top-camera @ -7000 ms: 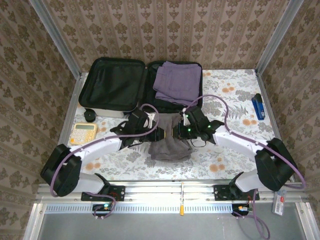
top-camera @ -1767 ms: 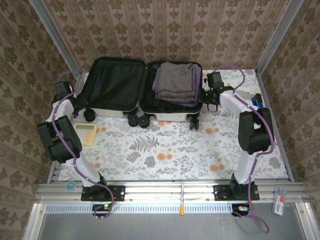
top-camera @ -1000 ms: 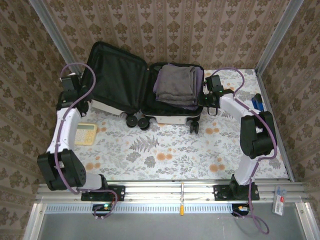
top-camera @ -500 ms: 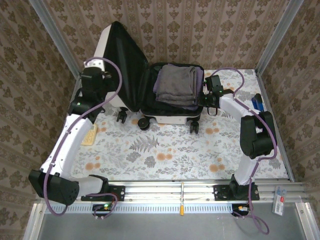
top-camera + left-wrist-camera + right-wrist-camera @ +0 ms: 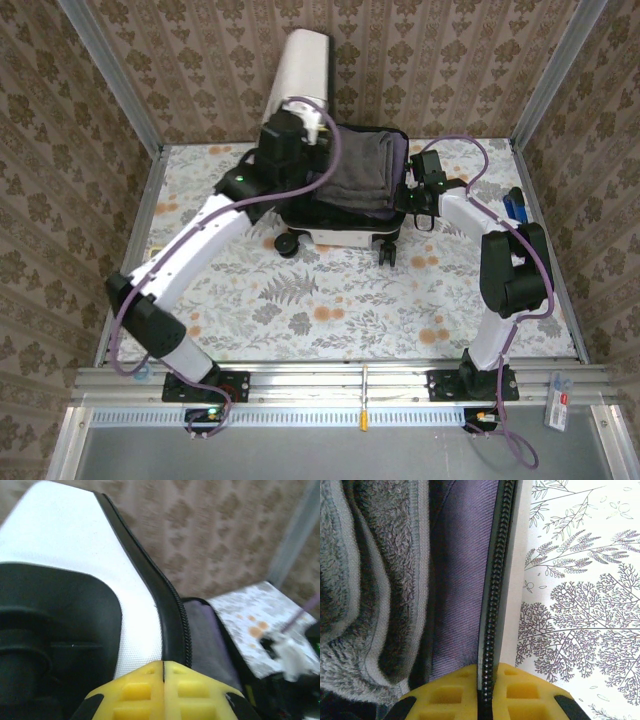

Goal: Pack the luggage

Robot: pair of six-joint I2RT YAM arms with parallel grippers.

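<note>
The luggage (image 5: 345,236) lies at the back of the table, its cream-white lid (image 5: 300,62) raised upright and leaning toward the packed half. A folded grey towel (image 5: 360,170) lies on purple cloth (image 5: 398,160) inside that half. My left gripper (image 5: 308,112) is shut on the edge of the lid's white outer shell (image 5: 65,535), at the black zip (image 5: 172,615). My right gripper (image 5: 408,197) is shut on the luggage's right rim, with the zip edge (image 5: 497,580) running between its yellow fingers (image 5: 450,695). The grey towel (image 5: 365,580) and purple cloth (image 5: 460,580) lie just inside that rim.
A blue stapler (image 5: 515,208) lies near the table's right edge. Patterned walls and metal corner posts (image 5: 110,75) close in the back and sides. The floral table (image 5: 330,300) stretches in front of the luggage, and the left arm (image 5: 200,250) reaches diagonally over its left part.
The left arm has swung the lid up from lying open flat on the left to standing upright over the packed half. The right gripper has kept its hold on the rim.
</note>
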